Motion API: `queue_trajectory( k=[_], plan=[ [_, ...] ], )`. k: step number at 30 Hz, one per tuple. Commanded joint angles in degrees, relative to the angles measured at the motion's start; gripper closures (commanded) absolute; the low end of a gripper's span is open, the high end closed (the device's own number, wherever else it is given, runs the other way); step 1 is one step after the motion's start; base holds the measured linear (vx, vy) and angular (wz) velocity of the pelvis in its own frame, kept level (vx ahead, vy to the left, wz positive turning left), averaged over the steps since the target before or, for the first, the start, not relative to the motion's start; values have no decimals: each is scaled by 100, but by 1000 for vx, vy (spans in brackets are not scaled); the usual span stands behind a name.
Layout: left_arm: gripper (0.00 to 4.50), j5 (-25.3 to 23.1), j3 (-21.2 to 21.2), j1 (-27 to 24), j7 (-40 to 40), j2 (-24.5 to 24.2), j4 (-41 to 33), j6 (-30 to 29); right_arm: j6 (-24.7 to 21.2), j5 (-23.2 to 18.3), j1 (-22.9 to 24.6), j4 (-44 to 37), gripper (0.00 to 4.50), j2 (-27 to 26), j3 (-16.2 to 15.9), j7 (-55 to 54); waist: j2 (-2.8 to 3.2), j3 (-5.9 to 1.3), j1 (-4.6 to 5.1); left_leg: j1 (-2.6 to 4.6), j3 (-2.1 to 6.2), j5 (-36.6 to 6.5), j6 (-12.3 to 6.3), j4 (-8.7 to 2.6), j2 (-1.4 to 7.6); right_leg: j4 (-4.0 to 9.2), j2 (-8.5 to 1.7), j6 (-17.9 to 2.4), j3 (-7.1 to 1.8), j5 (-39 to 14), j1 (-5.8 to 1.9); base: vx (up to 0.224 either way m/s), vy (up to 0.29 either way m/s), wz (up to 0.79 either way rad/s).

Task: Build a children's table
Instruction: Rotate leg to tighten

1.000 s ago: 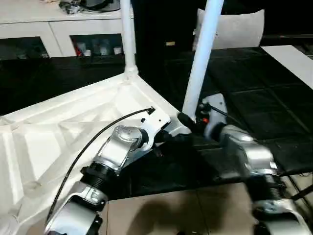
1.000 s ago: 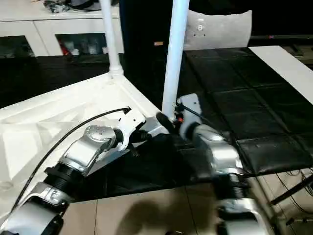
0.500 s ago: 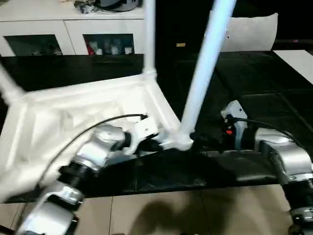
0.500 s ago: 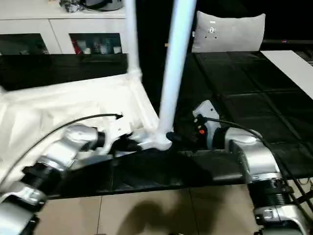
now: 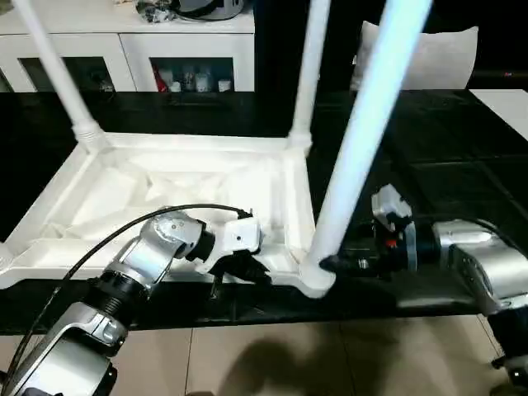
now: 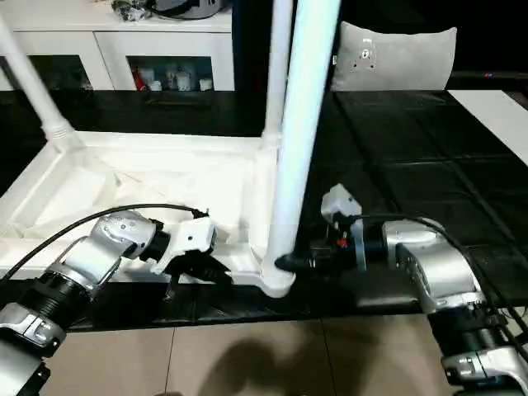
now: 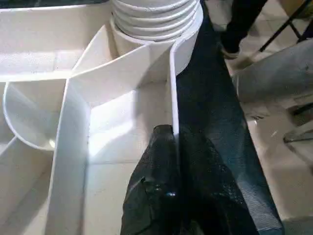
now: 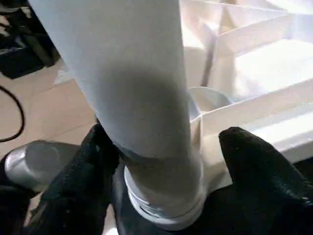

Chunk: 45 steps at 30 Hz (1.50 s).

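White plastic tabletop (image 5: 165,177) lies underside-up at the near edge of the black work table (image 5: 429,165). The left gripper (image 7: 171,147) is pinched shut on its near rim; the right gripper (image 8: 161,161) stands open around the near right leg (image 5: 363,140), one finger (image 8: 254,161) clear of it. Three legs look seated, including the far left leg (image 5: 54,70) and far right leg (image 5: 307,70); whether the near left corner is filled cannot be told. Beyond stand a white cabinet (image 5: 124,49) and a grey cushion (image 5: 429,54), neither in the way.
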<state>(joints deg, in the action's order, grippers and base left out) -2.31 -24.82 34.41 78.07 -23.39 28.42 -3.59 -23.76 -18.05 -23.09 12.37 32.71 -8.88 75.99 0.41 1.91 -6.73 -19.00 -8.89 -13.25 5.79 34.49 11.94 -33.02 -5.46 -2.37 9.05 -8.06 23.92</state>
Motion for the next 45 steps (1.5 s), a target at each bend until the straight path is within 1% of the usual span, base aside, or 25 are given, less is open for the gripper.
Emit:
queue_trajectory(
  k=[1, 2, 3, 11, 15, 17, 18, 19, 21, 22, 23, 24, 25, 26, 28, 29, 30, 31, 33, 34, 35, 37, 39, 41, 45],
  plan=[
    [450, 10, -224, 98, 279, 57, -96, 125, -56, -63, -17, -95, 144, 64, -21, 74, -92, -355, 21, -87, -58, -359, -495, -383, 122, 393, -336, -480, -348, -2099, -425, 0, 0, 0],
    [450, 17, -228, 100, 281, 56, -92, 130, -54, -70, -18, -91, 144, 68, -27, 83, -94, -356, 21, -89, -60, -358, -493, -381, 119, 394, -335, -474, -348, -2107, -426, 0, 0, 0],
    [450, 21, -233, 101, 286, 53, -91, 137, -64, -79, -19, -91, 165, 68, -33, 94, -94, -359, 17, -91, -60, -336, -489, -379, 117, 391, -333, -470, -349, -2094, -428, 0, 0, 0],
    [450, 15, -193, 93, 288, 78, -63, 144, -145, -143, 22, -49, 230, -33, -94, 133, -105, -360, 19, -99, -59, -320, -472, -377, 109, 402, -326, -405, -339, -2150, -429, 0, 0, 0],
    [450, 151, -112, 40, 246, 136, -153, -96, -356, -379, 119, -252, 246, -143, 9, 82, -94, -363, 20, -93, -57, -336, -456, -380, 112, 403, -324, -405, -340, -2126, -434, 0, 0, 0],
    [450, 216, -39, 8, 88, 204, -302, -546, -557, -452, 165, -431, 250, -311, 155, -312, -101, -360, 27, -98, -56, -309, -432, -387, 118, 391, -324, -427, -344, -2079, -437, 0, 0, 0],
    [450, 216, -39, 8, 88, 204, -302, -546, -557, -452, 165, -431, 250, -311, 155, -312, -98, -355, 27, -98, -55, -313, -426, -388, 115, 400, -328, -423, -343, -2106, -434, 0, 0, 0],
    [450, 225, 12, -6, -50, 253, -338, -687, -615, -405, 159, -454, 251, -398, 193, -542, -86, -344, 50, -92, -57, -395, -372, -391, 98, 432, -320, -372, -330, -2267, -428, 0, 0, 0],
    [450, 260, 353, 9, -964, 647, -363, -1378, -844, -53, 33, -330, 252, -848, 332, -1687, -75, -321, 74, -62, -65, -531, -295, -390, 75, 493, -310, -287, -307, -2551, -398, 0, 0, 0],
    [450, 260, 387, 13, -1062, 689, -365, -1461, -859, -6, 12, -302, 252, -898, 348, -1818, -90, -327, 97, -75, -67, -537, -246, -384, 71, 482, -306, -264, -303, -2588, -409, 0, 0, 0],
    [450, 256, 493, 19, -1369, 826, -395, -1712, -1020, 108, -81, -179, 252, -1095, 434, -2317, -87, -316, 129, -89, -55, -570, -181, -378, 34, 525, -297, -149, -253, -2804, -417, 0, 0, 0],
    [450, 256, 493, 19, -1369, 826, -395, -1712, -1020, 108, -81, -179, 252, -1095, 434, -2317, -99, -322, 193, -106, -49, -590, -152, -374, 7, 550, -294, -46, -227, -2935, -432, 0, 0, 0],
    [450, 251, 545, 20, -1533, 898, -428, -1864, -1136, 161, -137, -112, 252, -1210, 489, -2622, -99, -326, 233, -127, -40, -623, -208, -373, -1, 578, -296, 55, -222, -2975, -450, 0, 0, 0],
    [450, 258, 659, 28, -1836, 1048, -456, -2091, -1192, 257, -205, -41, 253, -1391, 565, -3034, -99, -333, 267, -117, -43, -610, -219, -372, 6, 570, -288, 40, -233, -2906, -438, 0, 0, 0],
    [450, 243, 882, 54, -2444, 1347, -425, -2403, -1242, 395, -321, 79, 254, -1726, 709, -3735, -100, -338, 359, -144, -38, -574, -240, -360, -1, 565, -284, -24, -221, -2808, -437, 0, 0, 0],
    [450, 204, 990, 75, -2788, 1500, -365, -2472, -1174, 507, -391, 192, 254, -1892, 769, -4125, -94, -345, 396, -137, -41, -521, -243, -352, -5, 563, -280, -79, -224, -2734, -417, 0, 0, 0],
    [450, 171, 1072, 93, -3062, 1621, -302, -2469, -1061, 573, -437, 285, 254, -2015, 802, -4372, -97, -357, 428, -149, -39, -493, -273, -341, -20, 556, -278, -95, -217, -2702, -427, 0, 0, 0],
    [450, 70, 1139, 118, -3436, 1800, -253, -2460, -886, 598, -497, 443, 254, -2254, 954, -4737, -121, -359, 441, -162, -40, -443, -342, -344, -20, 553, -273, -108, -222, -2637, -433, 0, 0, 0],
    [450, 13, 1123, 126, -3542, 1856, -246, -2438, -833, 522, -519, 522, 254, -2365, 1053, -4817, -111, -366, 437, -140, -44, -389, -417, -348, -6, 542, -283, -172, -243, -2536, -410, 0, 0, 0],
    [450, 15, 1128, 125, -3638, 1919, -264, -2443, -804, 472, -525, 543, 220, -2411, 1067, -4763, -105, -377, 423, -148, -39, -311, -476, -356, 5, 505, -280, -230, -261, -2351, -433, 0, 0, 0],
    [450, 15, 1128, 125, -3638, 1919, -264, -2443, -804, 472, -525, 543, 220, -2411, 1067, -4763, -103, -386, 411, -146, -37, -251, -508, -354, 12, 485, -282, -266, -273, -2217, -434, 0, 0, 0],
    [450, -8, 1069, 140, -3637, 1936, -284, -2396, -777, 407, -513, 495, 179, -2468, 1116, -4765, -85, -382, 386, -142, -28, -67, -609, -364, 53, 417, -288, -435, -303, -1819, -434, 0, 0, 0],
    [450, -75, 983, 116, -3589, 1869, -326, -2345, -715, 439, -458, 404, 174, -2405, 1041, -4596, -81, -382, 379, -142, -30, -13, -640, -361, 60, 388, -291, -537, -313, -1654, -444, 0, 0, 0],
    [450, -117, 937, 80, -3606, 1814, -374, -2333, -611, 476, -407, 355, 141, -2343, 978, -4504, -74, -371, 373, -139, -39, -76, -641, -365, 60, 398, -300, -565, -318, -1685, -448, 0, 0, 0],
    [450, -171, 819, 24, -3366, 1606, -382, -2082, -457, 396, -273, 192, 120, -2102, 934, -4076, -74, -361, 351, -126, -43, -262, -602, -374, 51, 436, -305, -472, -318, -1929, -455, 0, 0, 0]
  ],
)
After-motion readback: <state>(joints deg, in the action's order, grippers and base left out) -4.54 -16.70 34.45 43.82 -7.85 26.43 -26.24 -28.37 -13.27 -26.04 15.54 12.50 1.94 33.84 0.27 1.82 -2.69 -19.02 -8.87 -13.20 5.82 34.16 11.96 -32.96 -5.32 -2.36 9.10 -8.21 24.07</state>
